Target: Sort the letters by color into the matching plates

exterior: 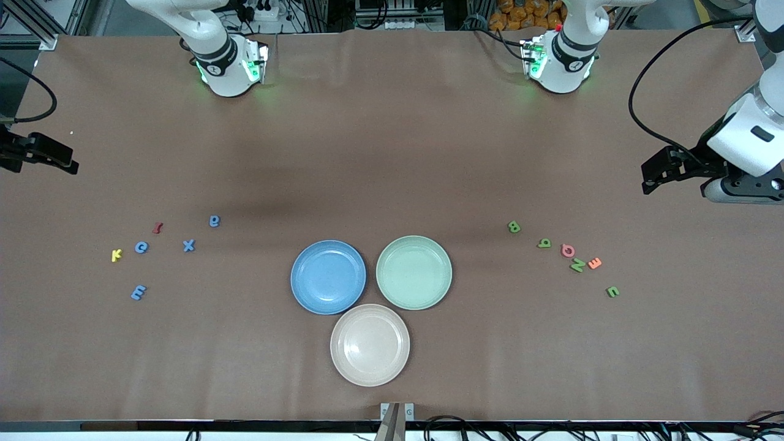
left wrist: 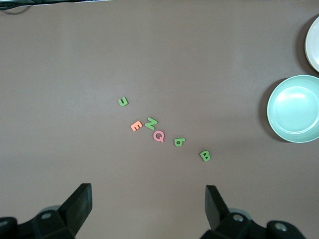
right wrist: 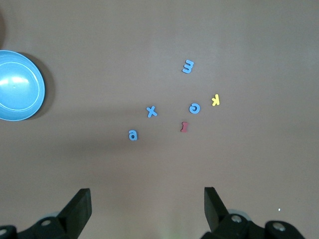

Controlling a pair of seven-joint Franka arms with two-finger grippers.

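4 green letters [left wrist: 151, 122] under open left gripper [left wrist: 148, 199] jaws, apparently untouched.

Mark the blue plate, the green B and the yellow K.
blue plate [exterior: 301, 283]: front view, on its rim toward the right arm's end of the table.
green B [exterior: 514, 227]: front view, middle of the letter.
yellow K [exterior: 116, 255]: front view, middle of the letter.

White arms [exterior: 744, 138], black cables, seemingly green-lit bases.
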